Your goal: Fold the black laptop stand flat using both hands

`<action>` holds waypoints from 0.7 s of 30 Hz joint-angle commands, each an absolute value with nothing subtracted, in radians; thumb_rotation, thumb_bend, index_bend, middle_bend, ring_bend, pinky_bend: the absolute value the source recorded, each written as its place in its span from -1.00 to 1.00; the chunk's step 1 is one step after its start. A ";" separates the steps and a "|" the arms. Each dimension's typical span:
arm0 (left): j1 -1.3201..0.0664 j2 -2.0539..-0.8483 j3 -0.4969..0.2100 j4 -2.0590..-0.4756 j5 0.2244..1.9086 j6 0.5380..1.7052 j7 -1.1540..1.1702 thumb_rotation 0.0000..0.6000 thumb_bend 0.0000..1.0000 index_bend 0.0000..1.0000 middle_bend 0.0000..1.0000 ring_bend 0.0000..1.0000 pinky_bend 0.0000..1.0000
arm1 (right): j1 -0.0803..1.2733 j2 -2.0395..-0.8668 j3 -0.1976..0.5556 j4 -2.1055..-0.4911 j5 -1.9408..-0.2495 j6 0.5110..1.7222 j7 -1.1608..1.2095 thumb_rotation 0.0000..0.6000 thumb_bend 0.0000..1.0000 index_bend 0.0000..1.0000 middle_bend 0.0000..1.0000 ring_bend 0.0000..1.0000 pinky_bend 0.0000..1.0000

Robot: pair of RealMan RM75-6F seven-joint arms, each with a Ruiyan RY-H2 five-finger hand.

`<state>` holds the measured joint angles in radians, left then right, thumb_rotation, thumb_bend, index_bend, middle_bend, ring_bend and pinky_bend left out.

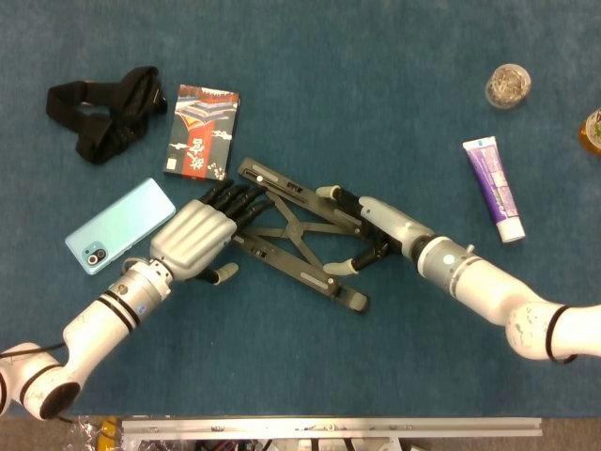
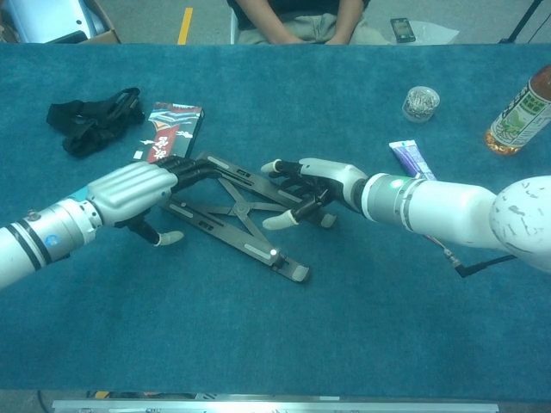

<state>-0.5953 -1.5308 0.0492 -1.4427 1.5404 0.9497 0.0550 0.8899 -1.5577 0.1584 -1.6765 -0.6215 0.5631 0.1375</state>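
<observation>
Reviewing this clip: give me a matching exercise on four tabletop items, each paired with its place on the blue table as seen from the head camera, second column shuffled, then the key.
Column one:
1. black folding laptop stand
2. light blue smartphone
3. purple and white tube
4. black strap bundle

Column two:
A. far left corner area
B. centre, between the left hand and right hand
C. right side, beyond the right arm
D. left, beside the left hand

Pairs: 1-B, 2-D, 3-C, 4-A

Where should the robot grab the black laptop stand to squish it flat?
Probably its two long bars: left hand from the left end, right hand from the right, pressing together, since the laptop stand lies open in an X that hinges mid-way.
</observation>
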 commanded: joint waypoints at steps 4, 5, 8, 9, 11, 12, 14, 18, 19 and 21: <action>-0.587 -1.567 0.061 -1.387 1.582 0.995 0.027 1.00 -0.43 -1.00 -1.00 -1.00 -1.00 | 0.887 -1.558 0.156 -1.672 -0.634 0.556 0.149 0.71 -0.73 -1.00 -1.00 -1.00 -0.83; -0.586 -1.572 0.062 -1.379 1.588 1.003 0.020 1.00 -0.43 -1.00 -1.00 -1.00 -1.00 | 0.886 -1.559 0.156 -1.671 -0.636 0.555 0.152 0.70 -0.73 -1.00 -1.00 -1.00 -0.83; -0.586 -1.587 0.066 -1.353 1.604 1.018 0.004 1.00 -0.43 -1.00 -1.00 -1.00 -1.00 | 0.885 -1.564 0.156 -1.666 -0.643 0.550 0.159 0.69 -0.73 -1.00 -1.00 -1.00 -0.83; -0.587 -1.590 0.067 -1.347 1.608 1.020 0.000 1.00 -0.43 -1.00 -1.00 -1.00 -1.00 | 0.885 -1.566 0.156 -1.665 -0.645 0.550 0.161 0.69 -0.73 -1.00 -1.00 -1.00 -0.83; -0.587 -1.599 0.070 -1.334 1.615 1.025 -0.006 1.00 -0.43 -1.00 -1.00 -1.00 -1.00 | 0.885 -1.568 0.157 -1.662 -0.648 0.548 0.166 0.69 -0.73 -1.00 -1.00 -1.00 -0.83; -0.587 -1.602 0.072 -1.329 1.618 1.027 -0.007 1.00 -0.43 -1.00 -1.00 -1.00 -1.00 | 0.885 -1.569 0.157 -1.662 -0.649 0.547 0.168 0.69 -0.73 -1.00 -1.00 -1.00 -0.83; -0.587 -1.610 0.075 -1.314 1.623 1.032 -0.009 1.00 -0.43 -1.00 -1.00 -1.00 -1.00 | 0.885 -1.571 0.158 -1.660 -0.653 0.546 0.171 0.69 -0.73 -1.00 -1.00 -1.00 -0.83; -0.583 -1.627 0.080 -1.287 1.629 1.042 -0.022 1.00 -0.43 -1.00 -1.00 -1.00 -1.00 | 0.886 -1.572 0.158 -1.659 -0.657 0.544 0.177 0.68 -0.73 -1.00 -1.00 -1.00 -0.83; -0.582 -1.631 0.081 -1.281 1.631 1.045 -0.025 1.00 -0.43 -1.00 -1.00 -1.00 -1.00 | 0.886 -1.572 0.158 -1.659 -0.657 0.543 0.178 0.68 -0.73 -1.00 -1.00 -1.00 -0.83; -0.582 -1.639 0.083 -1.268 1.634 1.048 -0.030 1.00 -0.43 -1.00 -1.00 -1.00 -1.00 | 0.887 -1.572 0.156 -1.658 -0.659 0.545 0.179 0.68 -0.73 -1.00 -1.00 -1.00 -0.83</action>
